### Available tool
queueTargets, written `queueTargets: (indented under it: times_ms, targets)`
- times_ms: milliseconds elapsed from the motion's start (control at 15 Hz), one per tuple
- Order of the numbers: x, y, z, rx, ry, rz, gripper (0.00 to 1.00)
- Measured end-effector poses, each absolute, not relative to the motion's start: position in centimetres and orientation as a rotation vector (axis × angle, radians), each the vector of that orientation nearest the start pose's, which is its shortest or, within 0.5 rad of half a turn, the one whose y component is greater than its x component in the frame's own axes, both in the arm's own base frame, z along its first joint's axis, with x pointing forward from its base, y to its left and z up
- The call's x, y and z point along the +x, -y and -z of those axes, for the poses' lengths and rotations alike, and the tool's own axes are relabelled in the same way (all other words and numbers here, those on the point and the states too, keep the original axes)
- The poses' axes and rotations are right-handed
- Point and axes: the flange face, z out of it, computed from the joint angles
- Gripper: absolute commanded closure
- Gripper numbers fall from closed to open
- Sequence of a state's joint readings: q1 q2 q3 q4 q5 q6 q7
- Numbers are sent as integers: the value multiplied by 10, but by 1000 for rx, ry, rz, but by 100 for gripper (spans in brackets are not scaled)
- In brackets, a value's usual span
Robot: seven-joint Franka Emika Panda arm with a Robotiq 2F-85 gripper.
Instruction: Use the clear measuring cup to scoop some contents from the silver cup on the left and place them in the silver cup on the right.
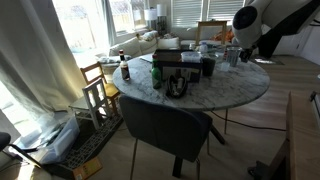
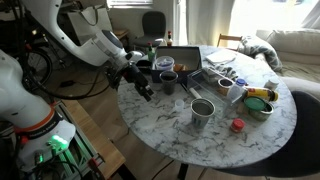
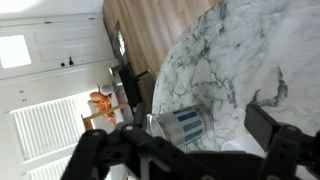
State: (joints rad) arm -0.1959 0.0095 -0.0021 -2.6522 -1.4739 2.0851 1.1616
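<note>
Hand point(image 2: 146, 90) released, astride clear measuring cup point(image 3: 183, 125) at table point(image 2: 170, 138) edge, silver cup point(image 2: 167, 80) nearby

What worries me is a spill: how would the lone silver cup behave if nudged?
The silver cup looks taller than wide, so a high nudge could probably tip it. It seems thin metal, so likely stiff and light, though its fill is not visible. On the smooth marble table it may slide first.

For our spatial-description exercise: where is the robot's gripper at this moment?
In an exterior view the gripper is over the picture's left edge of the round marble table, just left of the nearest cup.
</note>
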Motion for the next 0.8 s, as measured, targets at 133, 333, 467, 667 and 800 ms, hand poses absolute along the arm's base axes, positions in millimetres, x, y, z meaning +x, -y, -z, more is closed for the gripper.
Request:
queueTargets:
  times_ms: [133,333,467,667,800]
  targets:
    - [378,129,-210,2009,106,-62,0]
    - [385,139,-184,1971,51,-59,0]
    - [391,147,-168,1959,36,-60,0]
    - [401,156,-149,1946,19,-71,0]
    - [407,161,-139,1940,6,-82,0]
